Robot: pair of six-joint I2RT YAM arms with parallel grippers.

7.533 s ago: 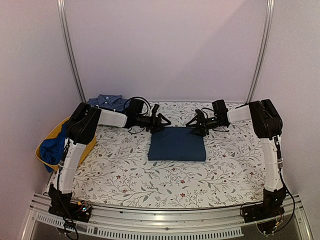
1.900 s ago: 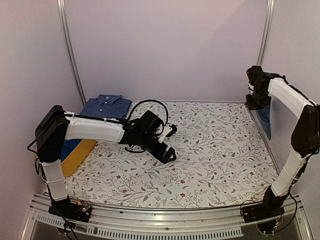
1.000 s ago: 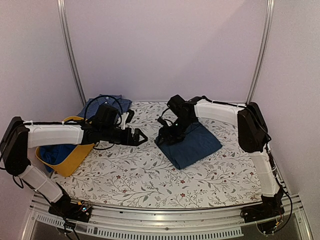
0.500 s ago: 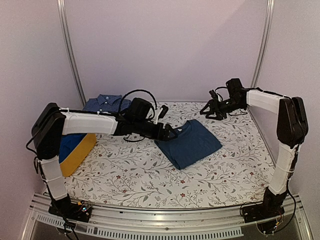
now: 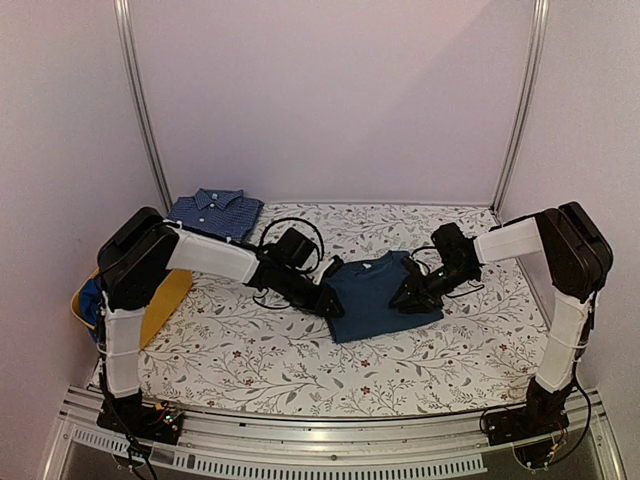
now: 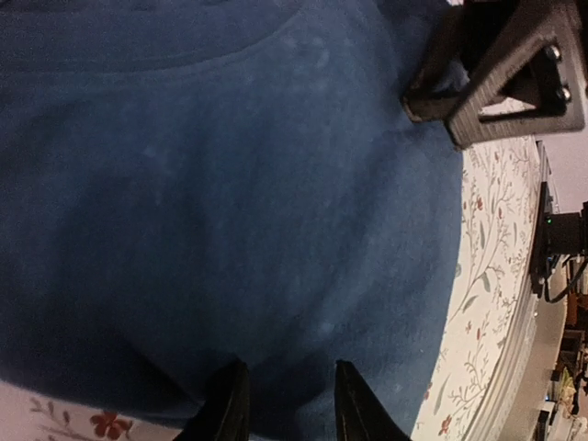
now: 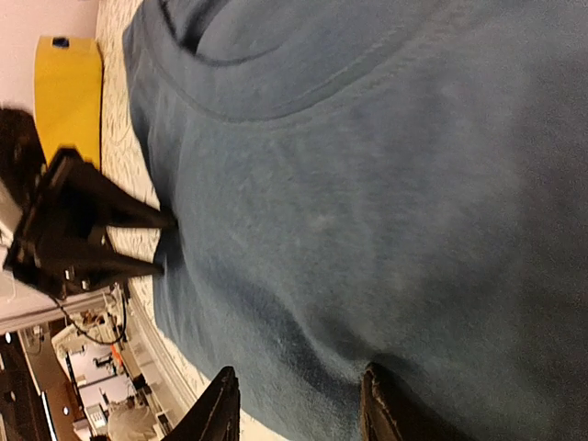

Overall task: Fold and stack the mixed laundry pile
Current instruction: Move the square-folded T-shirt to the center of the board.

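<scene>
Navy garment (image 5: 375,290), edges beneath fingers (image 6: 230,409)

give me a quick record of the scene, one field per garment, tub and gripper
navy shirt: folded, in the middle, neckline toward the back
checked shirt: folded, back left corner
yellow tub: far left, blue cloth inside
left gripper: at the navy shirt's left edge, fingers astride the hem, grip unclear
right gripper: at its right edge, jaws apart over the cloth

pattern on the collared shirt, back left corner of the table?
Fine blue check on the collared shirt. It shows best in the top external view.
</scene>
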